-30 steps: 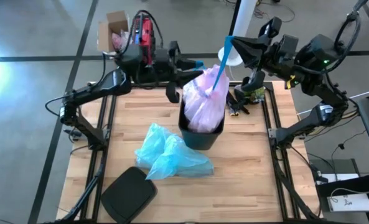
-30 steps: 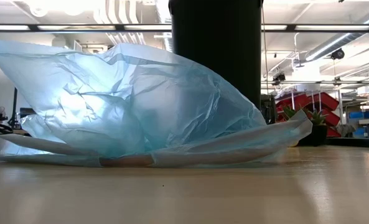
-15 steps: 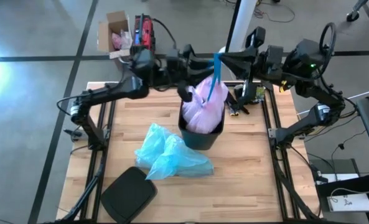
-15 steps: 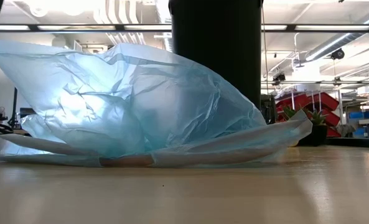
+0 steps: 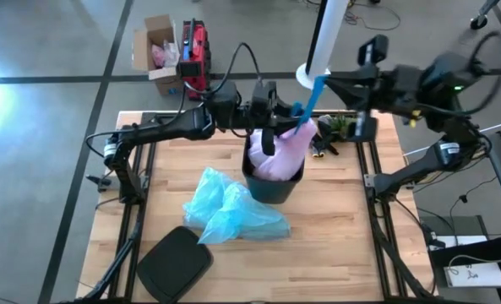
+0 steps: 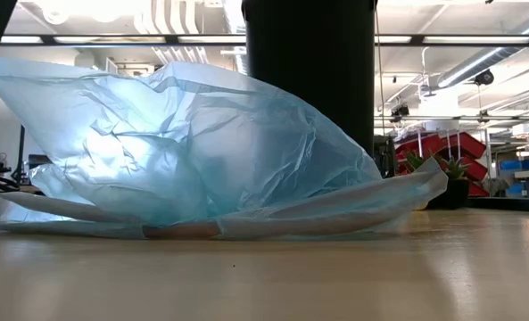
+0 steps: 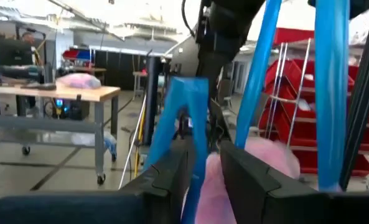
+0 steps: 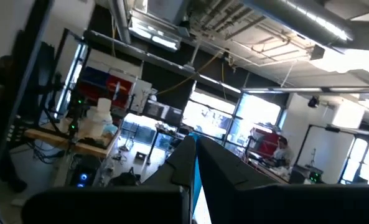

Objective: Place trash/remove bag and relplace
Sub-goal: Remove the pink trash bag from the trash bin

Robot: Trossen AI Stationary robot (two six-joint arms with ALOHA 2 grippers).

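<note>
This place is a robotics lab or workshop inside a big industrial hall. The wooden table (image 5: 334,228) stands on a grey concrete floor (image 5: 47,127) and carries a black metal frame for two robot arms. Behind it there are red storage bins (image 6: 442,147) on racks, workbenches (image 7: 53,93) with monitors and equipment, and many loose cables. The ceiling has open pipes and ducts (image 8: 284,18) and long strip lights (image 6: 478,67). A cardboard box (image 5: 153,42) sits on the floor.

Both arms raised; left gripper (image 5: 277,108) partly open and right gripper (image 5: 328,80) pinched closed.
</note>
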